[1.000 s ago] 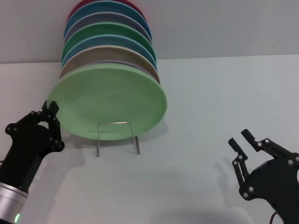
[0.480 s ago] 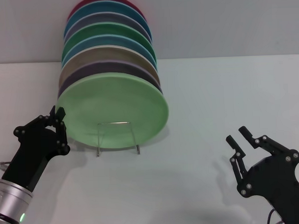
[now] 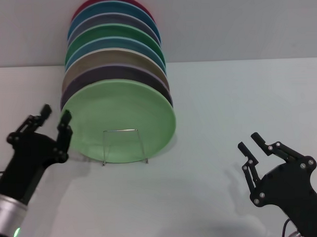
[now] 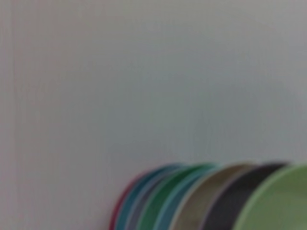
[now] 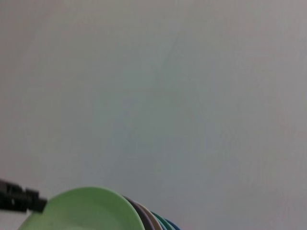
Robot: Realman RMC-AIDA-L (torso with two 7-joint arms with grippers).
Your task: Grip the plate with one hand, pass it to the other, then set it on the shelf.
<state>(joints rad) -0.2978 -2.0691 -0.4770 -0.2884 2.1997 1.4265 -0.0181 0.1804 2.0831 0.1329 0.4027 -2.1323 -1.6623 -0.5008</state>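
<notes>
Plain mint-green plate (image 3: 119, 120) upright on wire shelf (image 3: 124, 145), face forward. Left tool (image 3: 54, 118) open beside rim, empty. Right tool (image 3: 249, 142) open, empty.

Head camera high, looking down at plate (image 3: 119, 120) front; both wrist cameras low, sharing its rim

Plain grey wall (image 3: 238, 22) behind white table (image 3: 226, 106).

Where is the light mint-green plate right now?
In the head view, the mint-green plate stands on edge at the front of the row of plates on the wire rack, just right of the open left gripper.
</notes>
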